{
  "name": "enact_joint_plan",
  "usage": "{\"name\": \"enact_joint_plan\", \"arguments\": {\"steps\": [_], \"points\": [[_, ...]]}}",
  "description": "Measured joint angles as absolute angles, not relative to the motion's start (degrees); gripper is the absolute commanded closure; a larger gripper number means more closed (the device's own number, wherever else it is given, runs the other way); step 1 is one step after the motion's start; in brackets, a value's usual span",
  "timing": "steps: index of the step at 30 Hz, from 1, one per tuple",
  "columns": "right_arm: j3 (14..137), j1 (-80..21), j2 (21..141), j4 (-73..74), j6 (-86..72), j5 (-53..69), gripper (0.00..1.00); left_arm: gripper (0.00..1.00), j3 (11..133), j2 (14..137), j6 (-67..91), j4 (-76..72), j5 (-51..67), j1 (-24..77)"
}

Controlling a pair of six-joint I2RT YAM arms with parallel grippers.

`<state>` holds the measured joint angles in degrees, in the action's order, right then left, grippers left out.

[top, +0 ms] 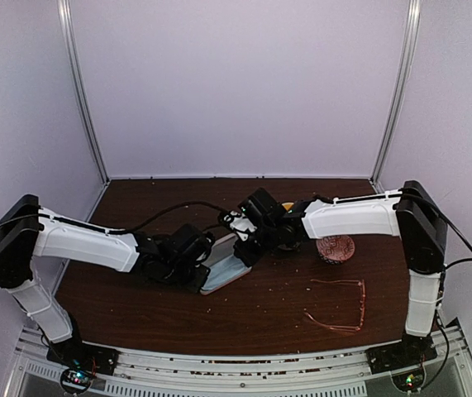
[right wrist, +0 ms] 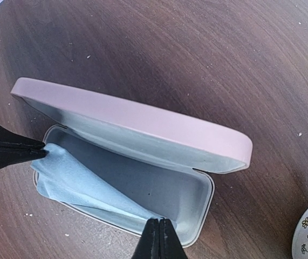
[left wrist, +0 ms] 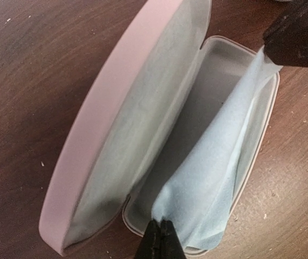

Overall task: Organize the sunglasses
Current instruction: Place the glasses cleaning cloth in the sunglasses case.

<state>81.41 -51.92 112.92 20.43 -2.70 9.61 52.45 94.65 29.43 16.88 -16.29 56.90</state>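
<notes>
**Cloth pinched at both ends in the open case; sunglasses lie apart at the right**

On the left of the dark wooden table, the left gripper is seen pressed narrow, with one corner of the light blue cloth clamped between its fingers. Just beside it, one pink oblong case lies open, its lid raised on the hinge side. The cloth is stretched slantwise along the grey tray, which is partly covered by it. The opposite corner is pinched by the right gripper, whose fingers are likewise closed together on the fabric. Both wrists are crowded over the case in the top view, so that much of it is hidden there. Further right, one mug stands near the right forearm; a flower print is shown on it in the right wrist view. At the far right, one pair of sunglasses lies flat on the table with its temples unfolded, nearer than the mug, well apart from the case and touched by neither gripper. Pale crumbs are scattered over the wood.
</notes>
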Motion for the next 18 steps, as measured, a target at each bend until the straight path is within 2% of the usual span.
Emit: {"name": "enact_joint_plan", "arguments": {"steps": [18], "points": [[84.23, -51.62, 114.89, 21.23, -2.48, 8.45, 1.00, 1.00, 53.91, 95.92, 28.86, 16.80, -16.82, 56.60]]}}
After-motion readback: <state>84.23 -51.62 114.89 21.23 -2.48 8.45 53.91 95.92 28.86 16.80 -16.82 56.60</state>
